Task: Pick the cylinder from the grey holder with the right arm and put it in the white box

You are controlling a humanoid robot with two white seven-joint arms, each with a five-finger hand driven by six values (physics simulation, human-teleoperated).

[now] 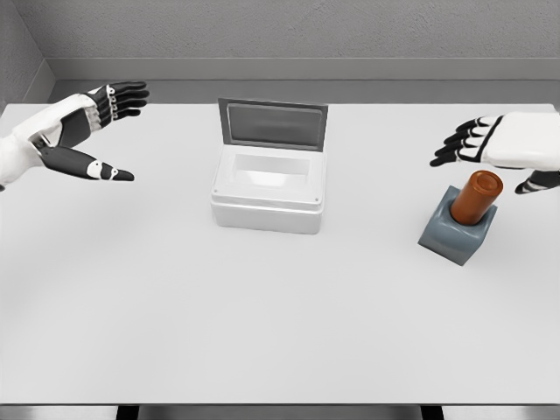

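The brown cylinder (476,198) stands in the grey holder (453,232) at the right of the frame, a little below the middle. It leans a bit toward the upper right. Nothing is holding it yet.

The right hand (503,149) comes in from the right edge and hovers just above the cylinder and a bit behind it. Its dark fingers (459,144) are spread out and point left. The thumb hangs lower, near the right edge. The hand holds nothing.

The white box (268,188) sits in the middle of the frame. Its grey lid (272,125) stands up at the back, so the box is open on top. The left hand (92,131) is at the upper left, fingers spread, holding nothing, well apart from everything else.

What could go wrong? The hand looks very near the top of the cylinder. If it comes down too straight, the palm could bump the top and push the holder across the table (262,332). If the fingers close too high, they may only pinch the tip, and the cylinder could slip out. The cylinder leans, so pulling it straight up might drag the holder along or tip it. Later, on the way to the box, the cylinder could knock the upright lid or hit the box rim and fall outside.
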